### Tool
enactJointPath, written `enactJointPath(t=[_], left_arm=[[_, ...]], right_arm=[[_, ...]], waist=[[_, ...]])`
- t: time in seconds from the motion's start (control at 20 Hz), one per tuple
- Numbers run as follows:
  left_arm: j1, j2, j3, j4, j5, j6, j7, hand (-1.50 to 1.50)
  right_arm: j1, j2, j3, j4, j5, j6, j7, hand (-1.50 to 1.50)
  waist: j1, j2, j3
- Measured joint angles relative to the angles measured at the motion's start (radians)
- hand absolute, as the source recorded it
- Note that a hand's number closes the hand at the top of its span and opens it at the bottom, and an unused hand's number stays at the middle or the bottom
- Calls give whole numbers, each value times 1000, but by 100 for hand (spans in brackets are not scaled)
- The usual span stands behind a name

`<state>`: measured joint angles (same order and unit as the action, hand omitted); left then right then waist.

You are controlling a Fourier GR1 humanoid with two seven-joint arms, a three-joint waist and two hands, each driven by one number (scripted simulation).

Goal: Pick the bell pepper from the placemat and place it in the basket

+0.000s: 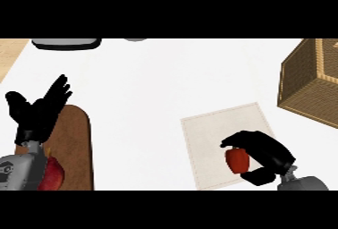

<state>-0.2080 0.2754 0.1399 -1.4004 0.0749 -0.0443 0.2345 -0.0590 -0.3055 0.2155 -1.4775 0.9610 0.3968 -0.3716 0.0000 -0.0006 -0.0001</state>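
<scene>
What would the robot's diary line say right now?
right hand: curled round red pepper | pepper: over placemat | basket: far right, no pepper yet | left hand: open, resting

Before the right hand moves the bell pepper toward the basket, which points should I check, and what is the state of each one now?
1. Right hand curled round the bell pepper: ok.
2. Pepper lifted off the placemat: cannot tell.
3. Basket in view, at upper right: ok.
4. Basket opening free: cannot tell, mostly out of view.
5. Left hand open, at far left over the wooden board, away from the path: ok.
</scene>
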Motion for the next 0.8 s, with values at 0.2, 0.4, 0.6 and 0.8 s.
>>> enactJointPath(t=[0.2,0.4,0.6,0.8], left_arm=[[-10,-6,8,8,-8,2,7,0],[-12,-7,16,8,-14,-6,1,0],[5,-2,20,-15,-10,-16,13,0],[29,-16,14,-22,-21,-4,4,0]], right_arm=[[-10,12,24,29,57,-41,-16,150],[-7,26,40,33,95,-61,-28,150],[29,94,48,-9,131,-68,91,150],[111,212,70,-78,136,-131,334,150]], waist=[[0,-3,-4],[-1,-6,-8],[-3,-7,-9],[-14,-9,-8]])
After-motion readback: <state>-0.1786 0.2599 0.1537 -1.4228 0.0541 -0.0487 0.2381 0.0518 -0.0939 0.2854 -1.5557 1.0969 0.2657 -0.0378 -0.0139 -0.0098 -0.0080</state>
